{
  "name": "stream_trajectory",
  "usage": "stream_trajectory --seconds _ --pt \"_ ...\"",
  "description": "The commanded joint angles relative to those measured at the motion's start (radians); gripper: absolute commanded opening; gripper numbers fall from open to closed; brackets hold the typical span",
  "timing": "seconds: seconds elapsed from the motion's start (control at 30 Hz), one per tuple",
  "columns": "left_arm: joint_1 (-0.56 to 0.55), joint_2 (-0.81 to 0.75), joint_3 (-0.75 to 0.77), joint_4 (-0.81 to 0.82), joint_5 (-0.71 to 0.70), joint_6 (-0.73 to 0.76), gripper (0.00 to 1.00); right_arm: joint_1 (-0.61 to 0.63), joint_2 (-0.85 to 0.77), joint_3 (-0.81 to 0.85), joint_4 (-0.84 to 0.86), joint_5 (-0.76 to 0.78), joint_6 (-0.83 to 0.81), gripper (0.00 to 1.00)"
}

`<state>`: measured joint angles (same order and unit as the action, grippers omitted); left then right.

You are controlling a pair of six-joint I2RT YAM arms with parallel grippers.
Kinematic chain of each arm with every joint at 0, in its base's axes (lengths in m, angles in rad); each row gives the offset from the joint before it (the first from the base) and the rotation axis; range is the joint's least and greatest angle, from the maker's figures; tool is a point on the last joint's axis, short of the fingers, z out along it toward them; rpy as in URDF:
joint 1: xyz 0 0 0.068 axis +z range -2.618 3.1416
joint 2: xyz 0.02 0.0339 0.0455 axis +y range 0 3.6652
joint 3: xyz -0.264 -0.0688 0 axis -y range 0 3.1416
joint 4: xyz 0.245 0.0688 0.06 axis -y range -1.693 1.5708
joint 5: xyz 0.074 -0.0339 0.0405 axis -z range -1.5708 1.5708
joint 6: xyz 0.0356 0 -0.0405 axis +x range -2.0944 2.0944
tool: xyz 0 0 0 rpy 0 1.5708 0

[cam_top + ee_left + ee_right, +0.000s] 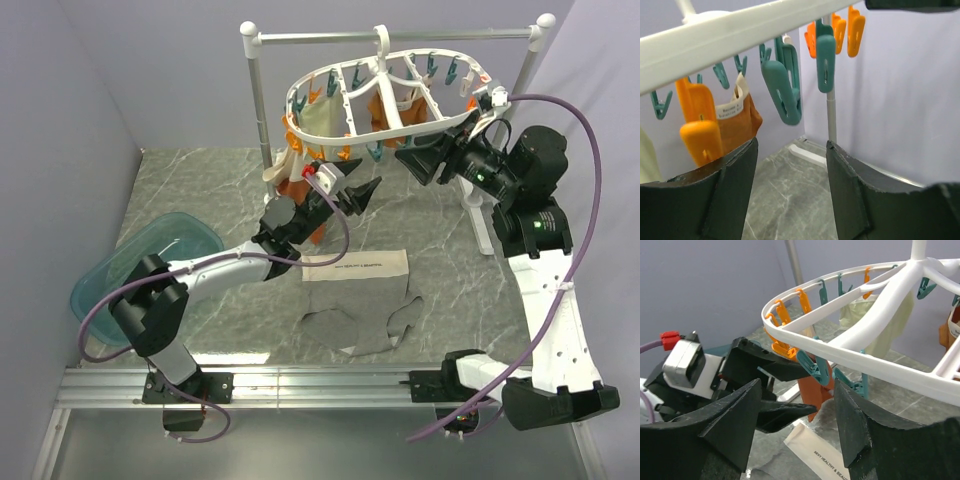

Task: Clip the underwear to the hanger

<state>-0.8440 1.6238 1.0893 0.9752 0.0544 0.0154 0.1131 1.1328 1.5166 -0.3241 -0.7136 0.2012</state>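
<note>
The underwear (358, 300) lies flat on the worktop (220, 190), centre front, with its cream band away from you and its grey part nearer. Neither arm touches it. The hanger (393, 100) hangs from the rail (400, 37) at the back, well above it, with rust-orange and cream garments (325, 115) pegged on. Your left fingers (730, 185) are raised under the hanger's left rim, spread and empty, a teal peg (785, 95) just above the gap. Your right fingers (730, 430) are also spread and empty, just below the near rim, pointing towards the left ones.
</note>
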Motion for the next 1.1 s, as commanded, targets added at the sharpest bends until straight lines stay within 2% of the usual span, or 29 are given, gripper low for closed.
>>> stream_trajectory --seconds 0.0,0.53,0.67,0.77,0.8,0.83,1.07 --pt "-0.001 0.016 0.073 0.100 -0.031 0.008 0.62 -0.004 -0.036 -0.019 0.045 -0.040 0.024 0.66" --pt "-0.018 0.151 0.225 0.155 -0.016 -0.008 0.61 -0.006 -0.114 -0.119 0.114 0.002 0.072 0.57" --pt "-0.021 0.171 0.245 0.164 -0.016 -0.008 0.57 -0.006 -0.123 -0.142 0.128 0.003 0.070 0.54" --pt "-0.023 0.163 0.247 0.168 -0.014 0.001 0.44 -0.006 -0.127 -0.164 0.155 0.013 0.072 0.53" --pt "-0.024 0.159 0.245 0.166 -0.010 0.011 0.33 -0.006 -0.130 -0.185 0.167 0.016 0.073 0.53" --pt "-0.024 0.153 0.238 0.163 -0.007 0.014 0.30 -0.006 -0.130 -0.196 0.180 0.016 0.076 0.53" --pt "-0.035 0.104 0.195 0.126 -0.004 0.052 0.18 0.008 -0.133 -0.292 0.416 -0.023 0.124 0.56"
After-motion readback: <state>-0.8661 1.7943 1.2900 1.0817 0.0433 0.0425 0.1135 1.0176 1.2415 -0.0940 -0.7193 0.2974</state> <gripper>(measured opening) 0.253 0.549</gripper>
